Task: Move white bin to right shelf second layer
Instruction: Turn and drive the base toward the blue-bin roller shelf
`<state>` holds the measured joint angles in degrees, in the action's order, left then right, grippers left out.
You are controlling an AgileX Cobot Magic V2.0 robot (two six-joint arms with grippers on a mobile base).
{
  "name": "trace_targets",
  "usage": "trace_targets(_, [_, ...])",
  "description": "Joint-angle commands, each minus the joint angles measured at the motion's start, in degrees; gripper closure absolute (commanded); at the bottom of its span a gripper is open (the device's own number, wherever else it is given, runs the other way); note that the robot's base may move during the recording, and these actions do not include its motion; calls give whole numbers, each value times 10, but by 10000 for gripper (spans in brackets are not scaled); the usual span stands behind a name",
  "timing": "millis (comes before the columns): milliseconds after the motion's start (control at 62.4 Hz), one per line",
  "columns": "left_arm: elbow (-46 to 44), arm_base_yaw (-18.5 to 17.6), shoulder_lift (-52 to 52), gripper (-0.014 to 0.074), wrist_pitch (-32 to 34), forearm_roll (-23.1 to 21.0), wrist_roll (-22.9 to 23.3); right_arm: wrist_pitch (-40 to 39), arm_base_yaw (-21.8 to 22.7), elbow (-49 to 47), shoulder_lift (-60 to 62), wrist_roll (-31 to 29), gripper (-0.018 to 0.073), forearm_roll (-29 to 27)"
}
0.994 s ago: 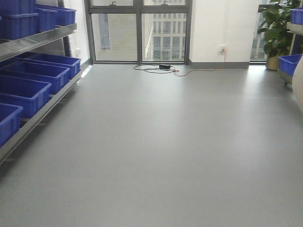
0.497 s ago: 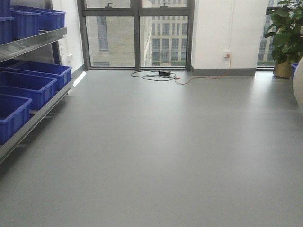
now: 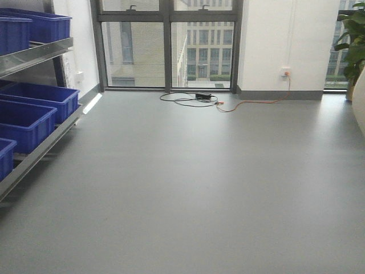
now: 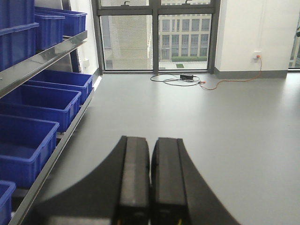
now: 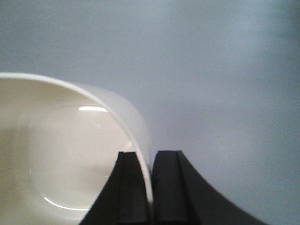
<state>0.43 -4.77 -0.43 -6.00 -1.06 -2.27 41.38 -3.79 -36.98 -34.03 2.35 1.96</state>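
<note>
The white bin [image 5: 70, 154] fills the lower left of the right wrist view, a glossy cream tub seen from its open top, held above the grey floor. My right gripper [image 5: 151, 154] is shut on its rim, one finger inside the wall and one outside. A sliver of the white bin [image 3: 360, 105] shows at the right edge of the front view. My left gripper [image 4: 151, 140] is shut and empty over the floor, beside the left rack. The right shelf is out of view.
A steel rack [image 3: 40, 54] with several blue crates [image 3: 25, 123] runs along the left, also in the left wrist view [image 4: 44, 105]. A window wall [image 3: 168, 45], floor cables [image 3: 197, 98] and a potted plant [image 3: 353, 45] lie ahead.
The front view has moved forward so the left rack and crates slid left and partly out of frame; the window looks wider and the wall socket shifted right. The right-hand crates are no longer visible.
</note>
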Motion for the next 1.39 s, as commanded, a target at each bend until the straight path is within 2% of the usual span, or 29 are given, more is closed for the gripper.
trace_targets(0, [17, 1, -11, 512, 48, -4, 3, -49, 4, -18, 2, -2, 504, 0])
trace_targets(1379, [17, 1, -11, 512, 48, -4, 3, -49, 4, -18, 2, -2, 504, 0])
